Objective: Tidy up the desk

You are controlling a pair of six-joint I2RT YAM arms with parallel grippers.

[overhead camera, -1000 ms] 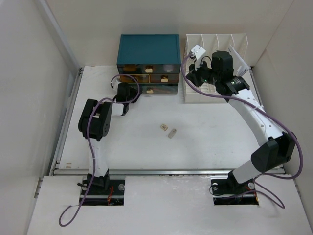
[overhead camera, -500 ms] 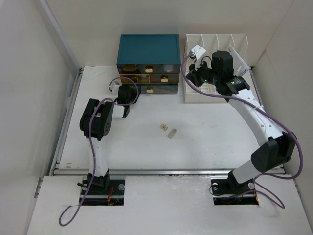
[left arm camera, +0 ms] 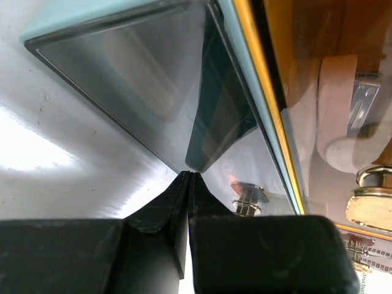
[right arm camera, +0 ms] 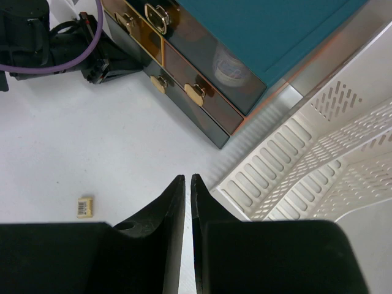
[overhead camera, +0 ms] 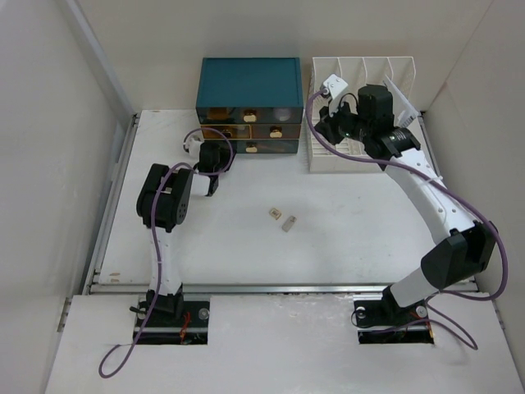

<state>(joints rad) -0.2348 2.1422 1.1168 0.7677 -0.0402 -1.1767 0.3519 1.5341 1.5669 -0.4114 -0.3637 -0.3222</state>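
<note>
Both jaws were shut, empty: left gripper (left arm camera: pixel 188 177) at drawer box (overhead camera: pixel 249 82), right gripper (right arm camera: pixel 187 181) over file rack (right arm camera: pixel 318 165). Two small bits (overhead camera: pixel 281 219) lay mid-worktop (overhead camera: pixel 361 238). Best approach: open wide, drop straight down.

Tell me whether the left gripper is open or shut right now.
Shut: in the left wrist view the left gripper has its two black fingers pressed together, with nothing between them.

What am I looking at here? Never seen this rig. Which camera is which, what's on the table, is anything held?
Two robot arms bolted at the near edge of a white desk. The overhead picture looks down from behind them; the other two come from cameras on each wrist.

At the back stand a teal drawer box and a white file rack. Two small tags lie mid-desk.

The left gripper is shut, empty, close to the drawer box. The right gripper is nearly closed over the rack's front, holding nothing.
</note>
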